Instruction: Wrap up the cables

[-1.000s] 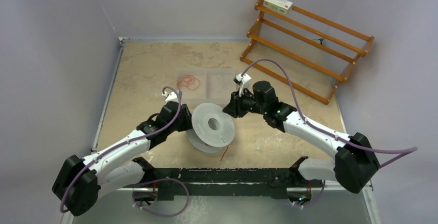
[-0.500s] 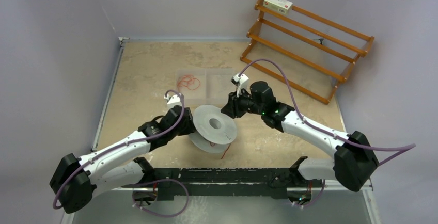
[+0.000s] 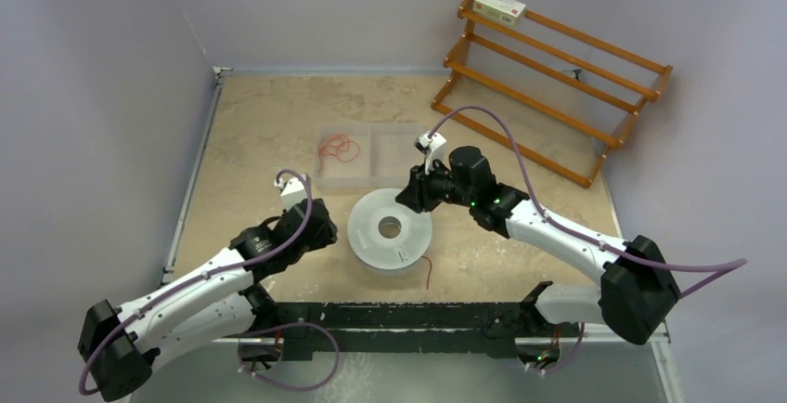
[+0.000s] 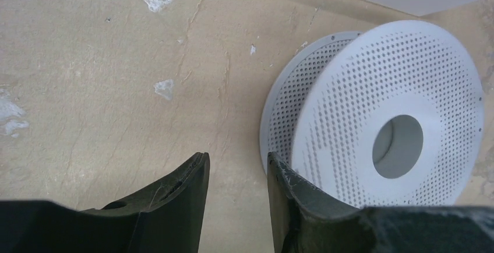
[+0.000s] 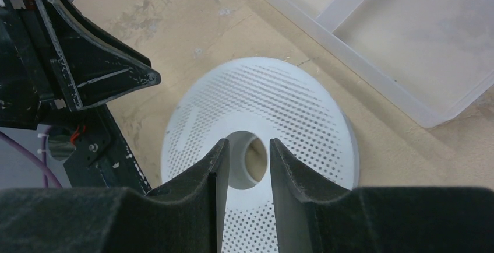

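The left end effector [image 4: 236,157] stood narrowly open and empty beside the spool [image 3: 371,238], near the counter's near edge. The right end effector [image 5: 247,144], its gap narrow, hung over the spool's far rim; it gripped nothing.

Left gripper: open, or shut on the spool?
Open, holding nothing. Only bare tan table shows between the jaws of the left gripper; the white perforated spool lies beside them.

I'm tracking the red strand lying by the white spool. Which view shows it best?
Top external: the red strand shows whole against the table, at the near edge of the spool. Both wrist views show the spool's perforated flange but no strand.
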`<state>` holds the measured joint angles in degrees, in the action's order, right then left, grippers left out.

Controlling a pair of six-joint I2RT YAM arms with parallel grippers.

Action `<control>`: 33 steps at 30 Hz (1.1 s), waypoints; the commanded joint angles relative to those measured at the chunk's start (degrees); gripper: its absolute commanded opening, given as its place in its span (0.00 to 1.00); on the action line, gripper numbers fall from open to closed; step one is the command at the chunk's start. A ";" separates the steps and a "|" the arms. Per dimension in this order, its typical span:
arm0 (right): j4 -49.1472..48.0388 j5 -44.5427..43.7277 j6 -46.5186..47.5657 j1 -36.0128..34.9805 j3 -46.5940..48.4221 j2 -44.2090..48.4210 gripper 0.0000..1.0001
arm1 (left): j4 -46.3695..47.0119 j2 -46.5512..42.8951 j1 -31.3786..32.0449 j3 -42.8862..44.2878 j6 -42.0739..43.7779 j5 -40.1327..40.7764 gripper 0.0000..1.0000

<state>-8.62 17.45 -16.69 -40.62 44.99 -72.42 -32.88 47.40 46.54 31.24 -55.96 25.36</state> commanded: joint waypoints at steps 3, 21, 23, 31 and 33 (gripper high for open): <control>-2.25 -0.65 0.25 -0.34 1.54 1.28 0.34 | -0.96 0.20 0.21 2.69 -0.16 1.19 0.39; 7.99 -13.07 -1.78 0.65 3.29 6.25 0.48 | -7.66 2.16 0.13 24.47 17.13 11.04 0.70; 9.12 -16.59 -3.14 0.77 3.83 7.09 0.60 | -8.81 3.50 0.13 27.50 19.91 13.14 0.74; 17.10 -35.56 -8.75 0.89 8.79 12.07 0.99 | -10.32 8.36 0.04 35.96 27.90 16.21 0.87; 20.82 -38.32 -9.35 0.89 12.39 12.36 0.99 | -11.01 9.80 0.04 37.96 28.66 15.07 0.88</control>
<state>6.63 -9.43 -22.55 -40.05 49.84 -62.17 -42.85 55.18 46.54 64.05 -32.05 39.48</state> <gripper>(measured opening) 0.991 0.872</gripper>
